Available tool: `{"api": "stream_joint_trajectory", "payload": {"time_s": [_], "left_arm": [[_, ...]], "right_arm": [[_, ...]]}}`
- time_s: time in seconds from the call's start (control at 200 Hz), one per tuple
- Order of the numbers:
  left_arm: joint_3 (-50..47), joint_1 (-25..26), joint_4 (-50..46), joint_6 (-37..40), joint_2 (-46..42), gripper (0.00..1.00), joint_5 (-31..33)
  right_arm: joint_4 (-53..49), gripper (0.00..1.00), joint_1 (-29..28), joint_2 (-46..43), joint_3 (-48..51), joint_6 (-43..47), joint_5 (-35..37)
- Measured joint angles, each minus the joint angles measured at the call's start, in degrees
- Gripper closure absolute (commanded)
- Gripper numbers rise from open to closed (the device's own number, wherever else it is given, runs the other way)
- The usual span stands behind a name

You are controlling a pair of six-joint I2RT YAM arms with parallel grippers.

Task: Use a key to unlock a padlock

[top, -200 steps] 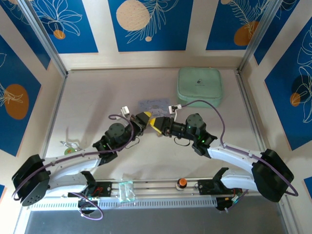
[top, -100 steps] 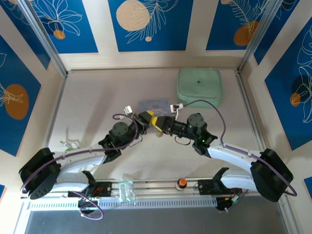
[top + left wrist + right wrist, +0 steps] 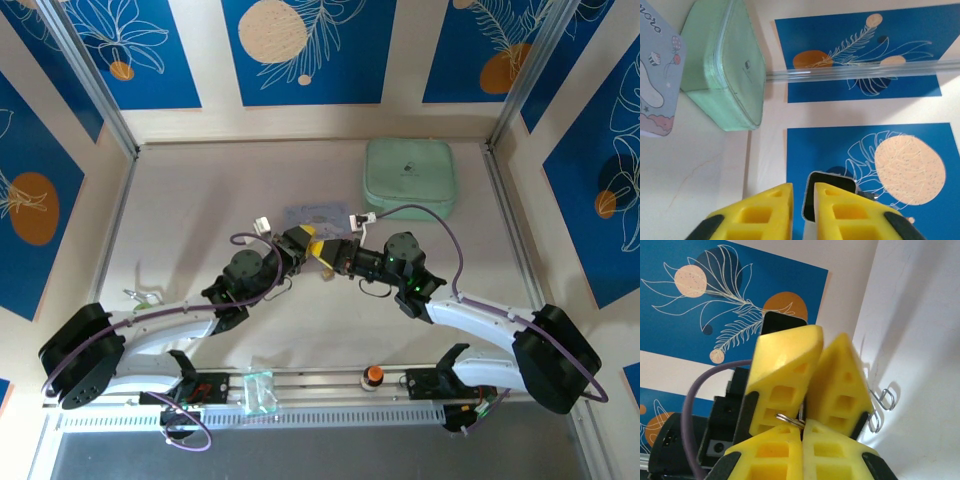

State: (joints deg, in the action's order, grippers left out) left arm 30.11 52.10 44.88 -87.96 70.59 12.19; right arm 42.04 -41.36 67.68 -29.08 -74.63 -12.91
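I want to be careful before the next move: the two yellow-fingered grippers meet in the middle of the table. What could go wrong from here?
1. A thin silver metal loop, possibly part of the key, is caught only at the very tips of the shut right gripper. Such a shallow pinch may slip or twist.
2. The left gripper, barely open, crowds those same tips in the right wrist view. Pulling away could snag the loop.

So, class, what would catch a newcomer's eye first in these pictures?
The left gripper and the right gripper, both tipped in bright yellow, meet tip to tip over the middle of the table. A mint-green case lies at the table's back edge, right of centre, and blue panels with leaf drawings line the walls.
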Motion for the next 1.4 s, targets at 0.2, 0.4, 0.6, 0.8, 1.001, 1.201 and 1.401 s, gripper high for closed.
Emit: {"api": "stream_joint_trajectory", "payload": {"time_s": [0.2, 0.4, 0.6, 0.8, 1.001, 1.201, 1.401], "left_arm": [[0.0, 0.0, -1.3, 0.7, 0.0, 0.53, 0.1], [0.0, 0.0, -2.4, 1.5, -1.5, 0.51, -0.6], [0.0, -0.1, -3.7, 2.9, -3.0, 0.59, -0.6], [0.3, -0.2, -7.2, 3.7, -3.0, 0.77, -1.0], [0.4, -0.2, -8.7, 4.0, -3.0, 0.51, -1.0], [0.4, -0.6, -10.6, 4.3, -3.8, 0.53, -0.5], [0.4, -1.0, -12.7, 4.1, -5.6, 0.68, 0.2]], "right_arm": [[0.1, 1.0, 0.1, 0.0, 0.0, 0.0, 0.0], [-0.5, 1.0, 0.1, 0.0, 0.0, 0.0, 0.0], [-1.2, 1.0, 0.2, 0.0, 0.7, 0.0, 0.0], [-1.3, 1.0, 0.2, 0.0, 0.8, 0.0, 0.0], [-1.5, 1.0, 0.2, 0.0, 1.0, 0.0, 0.0], [-1.6, 1.0, 0.2, 0.0, 1.4, 0.0, 0.0], [-1.7, 1.0, 0.3, 0.0, 1.6, 0.0, -0.2]]}}
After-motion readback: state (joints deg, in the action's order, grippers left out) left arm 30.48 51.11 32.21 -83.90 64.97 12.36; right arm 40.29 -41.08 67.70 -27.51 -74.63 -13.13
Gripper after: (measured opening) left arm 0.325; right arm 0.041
